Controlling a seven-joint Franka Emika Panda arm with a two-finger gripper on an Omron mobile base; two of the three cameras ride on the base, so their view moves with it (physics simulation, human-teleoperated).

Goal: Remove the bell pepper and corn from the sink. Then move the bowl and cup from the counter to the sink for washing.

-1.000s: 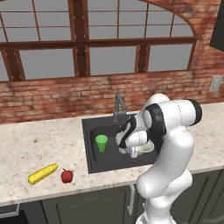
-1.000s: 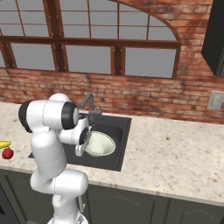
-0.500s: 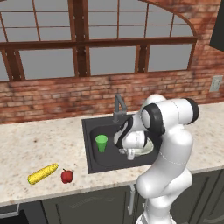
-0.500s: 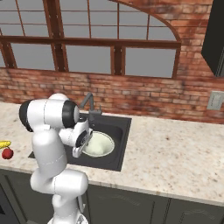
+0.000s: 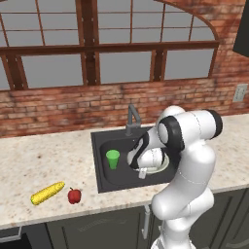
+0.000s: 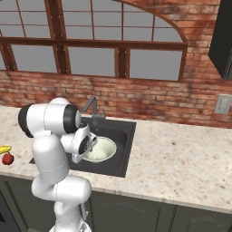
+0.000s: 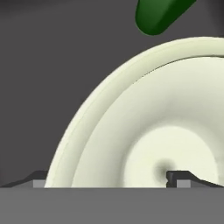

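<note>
The pale greenish-white bowl [image 6: 100, 148] lies in the dark sink [image 5: 104, 180], and the green cup [image 5: 113, 159] stands upright in the basin to its left. My gripper [image 7: 107, 177] hangs low over the bowl [image 7: 153, 131], open. Its fingertips [image 7: 41, 177] straddle the bowl's rim without holding it. The cup [image 7: 159, 15] shows at the top edge of the hand view. On the counter [image 5: 29, 160] left of the sink lie the yellow corn [image 5: 47, 193] and the red bell pepper [image 5: 74, 195], side by side near the front edge.
A grey faucet [image 5: 131, 116] rises at the sink's back edge, close behind my hand. A brick wall with windows backs the counter. The counter to the right of the sink [image 6: 181, 154] is bare stone.
The hand has shifted slightly over the bowl. The bowl has moved slightly left in the sink. The cup stays where it was there, corn and pepper on the counter.
</note>
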